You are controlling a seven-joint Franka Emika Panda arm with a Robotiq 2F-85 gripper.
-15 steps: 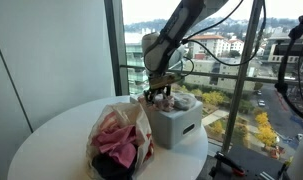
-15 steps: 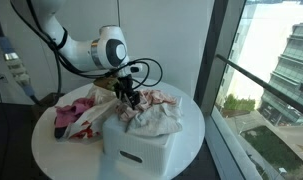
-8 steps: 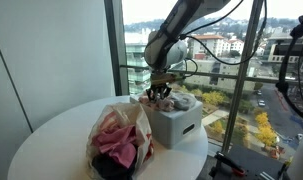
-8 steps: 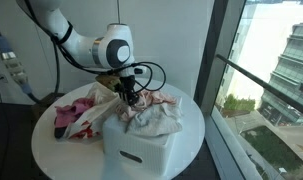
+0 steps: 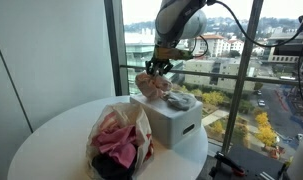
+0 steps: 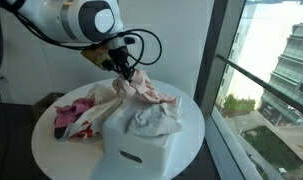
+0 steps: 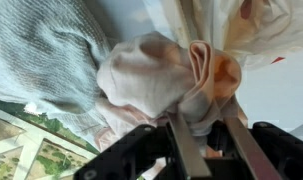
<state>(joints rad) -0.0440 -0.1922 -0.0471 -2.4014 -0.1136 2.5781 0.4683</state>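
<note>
My gripper (image 5: 157, 66) (image 6: 122, 66) is shut on a pale pink cloth (image 5: 151, 84) (image 6: 143, 88) and holds it hanging above a white box (image 5: 167, 123) (image 6: 137, 148). In the wrist view the pink cloth (image 7: 161, 85) bunches between my two fingers (image 7: 203, 135). A grey cloth (image 5: 178, 100) (image 6: 151, 122) (image 7: 46, 55) lies on top of the box under the lifted one.
A round white table (image 5: 46, 140) (image 6: 196, 125) holds the box and a clear bag of pink and black clothes (image 5: 118, 140) (image 6: 76, 112). A glass wall with window posts (image 5: 113, 50) stands close behind the table in one exterior view and to its right in the other.
My gripper has risen from the top of the box, pulling the pink cloth up with it. The grey cloth stays on the box.
</note>
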